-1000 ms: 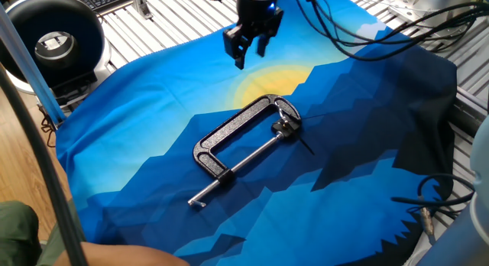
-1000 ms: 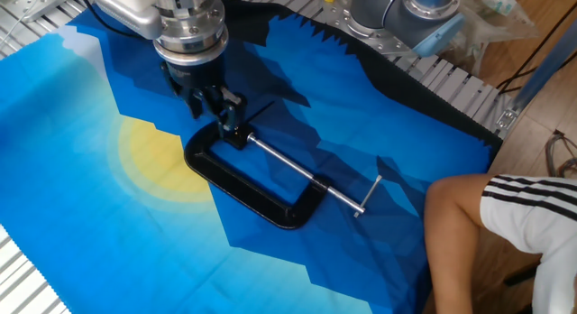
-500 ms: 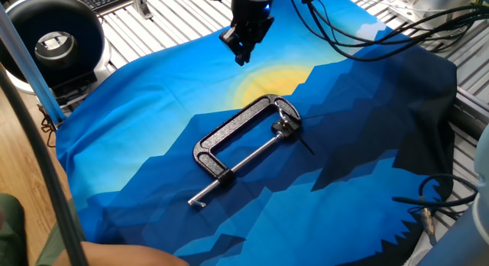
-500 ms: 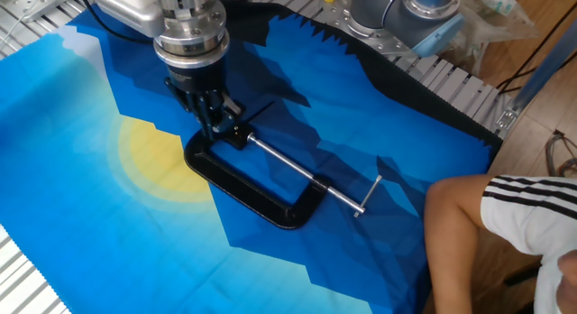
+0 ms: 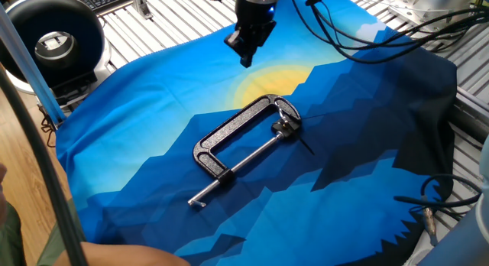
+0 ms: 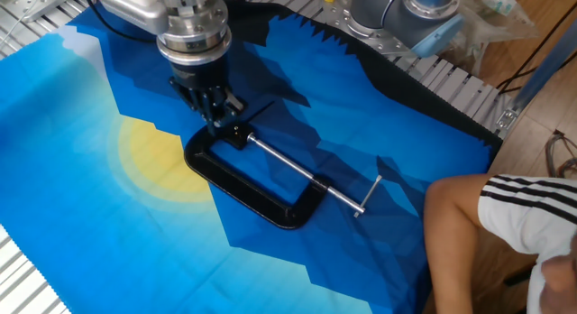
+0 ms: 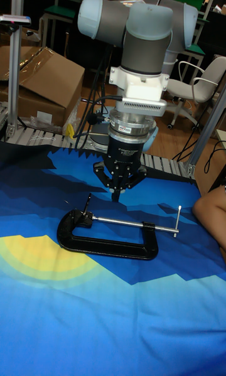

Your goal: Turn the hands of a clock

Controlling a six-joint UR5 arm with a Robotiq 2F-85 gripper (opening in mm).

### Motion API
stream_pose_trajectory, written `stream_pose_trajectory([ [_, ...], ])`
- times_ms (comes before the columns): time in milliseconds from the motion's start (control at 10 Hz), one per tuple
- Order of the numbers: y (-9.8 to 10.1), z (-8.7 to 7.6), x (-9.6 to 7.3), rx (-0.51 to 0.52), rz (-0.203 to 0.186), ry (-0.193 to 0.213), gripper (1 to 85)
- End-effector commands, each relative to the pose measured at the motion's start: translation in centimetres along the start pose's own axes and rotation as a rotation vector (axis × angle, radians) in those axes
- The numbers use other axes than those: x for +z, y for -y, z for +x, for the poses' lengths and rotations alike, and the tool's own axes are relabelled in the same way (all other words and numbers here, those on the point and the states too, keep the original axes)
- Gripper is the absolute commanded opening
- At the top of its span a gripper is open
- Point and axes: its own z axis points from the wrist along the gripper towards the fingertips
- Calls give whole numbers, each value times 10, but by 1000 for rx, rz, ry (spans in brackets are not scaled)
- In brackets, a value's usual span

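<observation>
The hand [image 6: 215, 118], fingers pressed together, hangs well above the black C-clamp [image 6: 254, 181] lying mid-worktop on the blue cloth [image 6: 90, 224].

Blue-and-yellow mountain-print cloth [image 5: 153, 136] over the slatted table [image 5: 160, 25], black round device [image 5: 53, 40] at its corner, cardboard box [image 7: 44, 84] behind.

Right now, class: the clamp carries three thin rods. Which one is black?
The short needle jutting from the screw head. The long threaded screw and the crossbar at its far end are silver.

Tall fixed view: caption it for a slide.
UR5's shut pincer hovers above the black C-clamp and its thin needle hand on a blue cloth.
</observation>
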Motion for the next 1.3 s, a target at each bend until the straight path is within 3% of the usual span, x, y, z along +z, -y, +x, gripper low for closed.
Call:
stream_pose_trajectory([
  [0, 7, 21, 1, -38, -11, -25, 13],
  [100, 13, 32, -1, -47, 1, -53, 13],
  [300, 9, 39, 2, -39, -28, -40, 13],
  [500, 17, 43, -1, -49, -7, -32, 13],
  [800, 20, 56, -17, -48, -15, -20, 13],
  [900, 21, 53, -15, -55, -9, -13, 13],
  [1000, 19, 52, -15, -65, -14, -23, 13],
  [1200, 24, 64, -15, -92, 4, -71, 13],
])
